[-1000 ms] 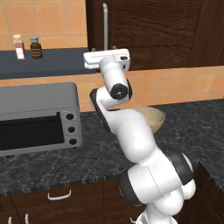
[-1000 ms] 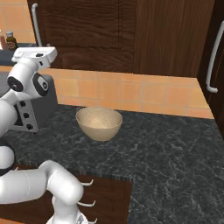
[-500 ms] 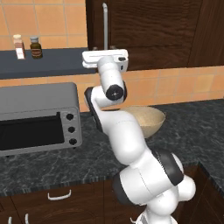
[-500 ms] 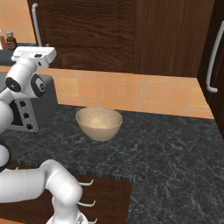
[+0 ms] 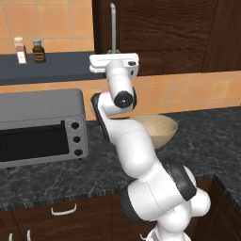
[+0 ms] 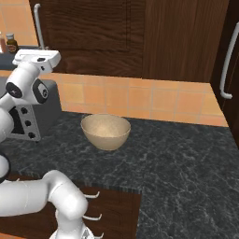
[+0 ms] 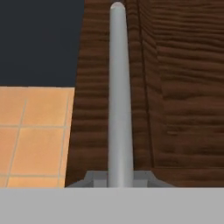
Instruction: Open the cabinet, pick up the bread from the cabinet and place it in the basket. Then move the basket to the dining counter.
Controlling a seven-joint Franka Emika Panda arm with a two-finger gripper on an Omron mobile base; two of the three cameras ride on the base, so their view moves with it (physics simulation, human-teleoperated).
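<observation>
- Step in hand, as I judge it: the first one, opening the cabinet (image 5: 160,33); its dark wood-grain door is shut in both base views, so nothing later has begun
- The arm is raised with its hand level at the foot of the silver bar handle (image 5: 113,28); in the hand view the handle (image 7: 119,96) runs straight up the middle of the picture, very close, with the gripper's tips on either side of it at the bottom
- The gripper's tips show just above the white hand in the left base view, and on both sides of the bar in the hand view; its jaws look closed on the bar
- The bread is presumably behind the closed door; it cannot be seen
- The basket (image 6: 106,131) sits upright and empty on the black granite tabletop (image 6: 186,158), just right of the toaster oven (image 5: 40,127) and well below the handle; in the left base view the basket (image 5: 162,129) is partly behind the arm
- Next move, in my judgement: keep the jaws closed firmly around the bar, and pull along the door's swing rather than straight back; the handle is at the door's left edge, so the hinge is probably on the right
- Risk: a slim, smooth bar could slip from a weak grasp
</observation>
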